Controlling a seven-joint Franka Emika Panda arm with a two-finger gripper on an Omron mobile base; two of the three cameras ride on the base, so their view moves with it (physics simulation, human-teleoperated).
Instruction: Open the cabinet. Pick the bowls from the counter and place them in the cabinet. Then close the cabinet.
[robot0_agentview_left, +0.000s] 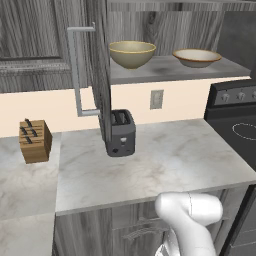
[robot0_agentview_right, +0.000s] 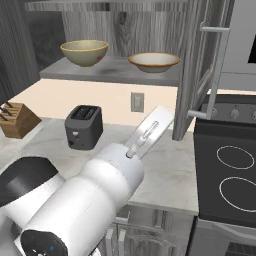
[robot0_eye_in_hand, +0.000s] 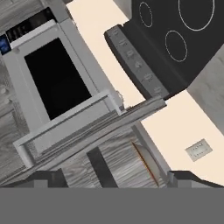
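Up on the grey shelf (robot0_agentview_left: 165, 70) of the dark grey wood-grain cabinet (robot0_agentview_right: 195, 75), the deep olive-yellow bowl (robot0_agentview_left: 132, 53) and the shallower tan-rimmed bowl (robot0_agentview_left: 197, 57) already sit side by side, off the marble-patterned worktop (robot0_agentview_left: 150, 165). Both doors stand swung out. The end effector (robot0_eye_in_hand: 113, 177) is spread wide and holds nothing; the right door's long bar handle (robot0_agentview_right: 214, 70), running vertically, lies just ahead of it, so closing likely begins there.

Cream wall (robot0_agentview_left: 55, 107) behind, with grey outlet (robot0_agentview_left: 157, 99); black stovetop (robot0_agentview_right: 225, 175) at right; toaster (robot0_agentview_left: 121, 133), knife block (robot0_agentview_left: 34, 140) standing apart.
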